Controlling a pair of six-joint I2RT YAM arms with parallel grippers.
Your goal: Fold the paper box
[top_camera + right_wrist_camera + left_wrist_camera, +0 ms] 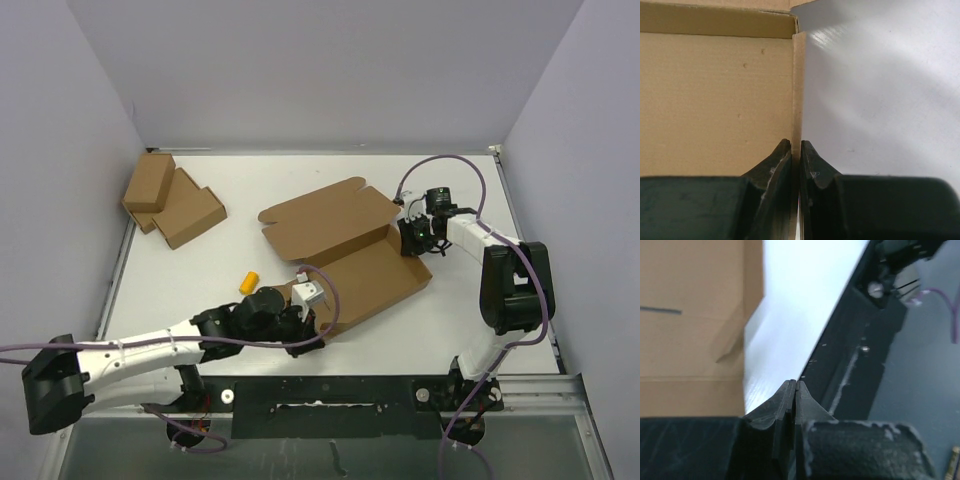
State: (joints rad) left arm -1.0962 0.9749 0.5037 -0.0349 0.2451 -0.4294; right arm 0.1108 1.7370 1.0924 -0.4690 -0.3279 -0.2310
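The paper box (340, 250) lies near the middle of the white bench (300, 180), a plain brown die-cut sheet only partly formed: one broad panel with notched flaps lies flat toward the back, and a second panel lies toward the front with its far wall and right side wall raised. From the right wrist, the inside of the box (715, 100) shows as ribbed brown card meeting an upright corner. The right arm rises from its base, bends at the elbow and reaches left to the box's right edge, where the right claw (796, 145) is pinched down on the thin raised side wall. The left arm stretches low across the bench from the near left, its wrist at the box's near left corner. The left claw (795, 385) has its fingers pressed together with nothing between them, its tips over bare bench just beside the cardboard edge (690, 340).
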